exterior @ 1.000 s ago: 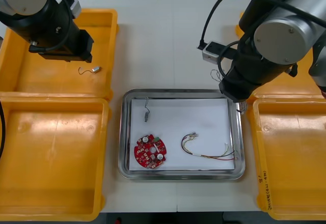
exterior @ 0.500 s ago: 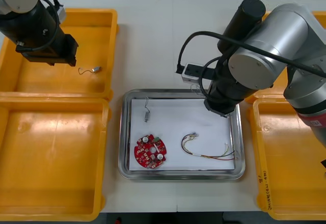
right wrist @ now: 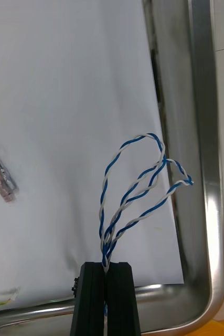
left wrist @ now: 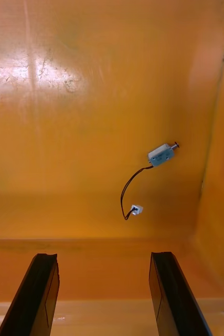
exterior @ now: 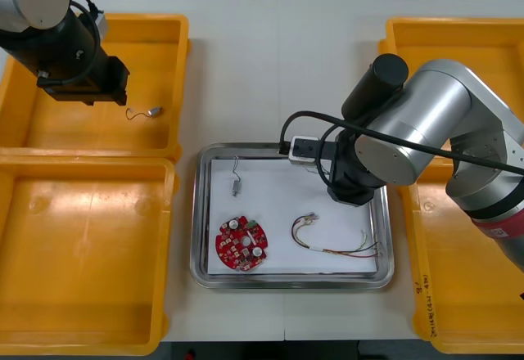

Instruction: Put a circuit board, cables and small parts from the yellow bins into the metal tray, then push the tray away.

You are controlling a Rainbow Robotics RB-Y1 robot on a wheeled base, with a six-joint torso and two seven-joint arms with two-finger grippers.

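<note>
My right gripper (right wrist: 106, 275) is shut on a twisted blue and white cable (right wrist: 138, 181), whose loops hang just above the white inside of the metal tray (right wrist: 209, 157), close to one corner. In the front view the right arm (exterior: 385, 143) covers the tray's far right part. The tray (exterior: 199, 213) holds a round red circuit board (exterior: 242, 244), a small metal part (exterior: 235, 182) and a red and yellow cable (exterior: 336, 243). My left gripper (left wrist: 104, 294) stands open over the far left yellow bin (exterior: 49, 123), short of a small metal part (left wrist: 161, 154) with a black wire.
Yellow bins flank the tray: the near left bin (exterior: 82, 254) and near right bin (exterior: 475, 270) look bare. The far right bin (exterior: 458, 41) lies behind the right arm. The red and yellow cable's connector (right wrist: 6, 185) lies near the hanging loops.
The right arm has shifted a little and come lower over the tray's far right corner, carrying the blue and white cable. The left arm has shifted only slightly over its bin.
</note>
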